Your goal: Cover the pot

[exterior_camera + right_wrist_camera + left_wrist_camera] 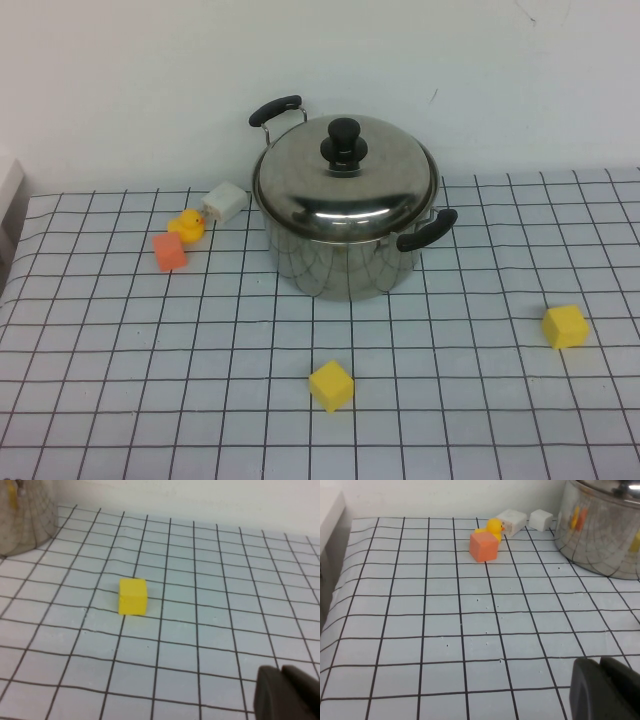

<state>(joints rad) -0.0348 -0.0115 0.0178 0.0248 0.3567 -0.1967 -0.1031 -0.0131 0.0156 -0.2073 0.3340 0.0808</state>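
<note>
The shiny steel pot [340, 262] with two black side handles stands at the middle back of the checked table. The domed steel lid [345, 175] with a black knob sits on top of it. The pot's wall also shows in the left wrist view [600, 535] and in the right wrist view [22, 515]. Neither arm shows in the high view. My left gripper [601, 680] is shut and empty, well above the table, well away from the pot. My right gripper [284, 687] is shut and empty, well away from the yellow cubes [133, 596].
An orange cube [169, 251], a yellow rubber duck [188, 225] and a white block [226, 202] lie left of the pot. One yellow cube [331, 385] lies in front of it, another [565, 326] at the right. A wall stands behind the table.
</note>
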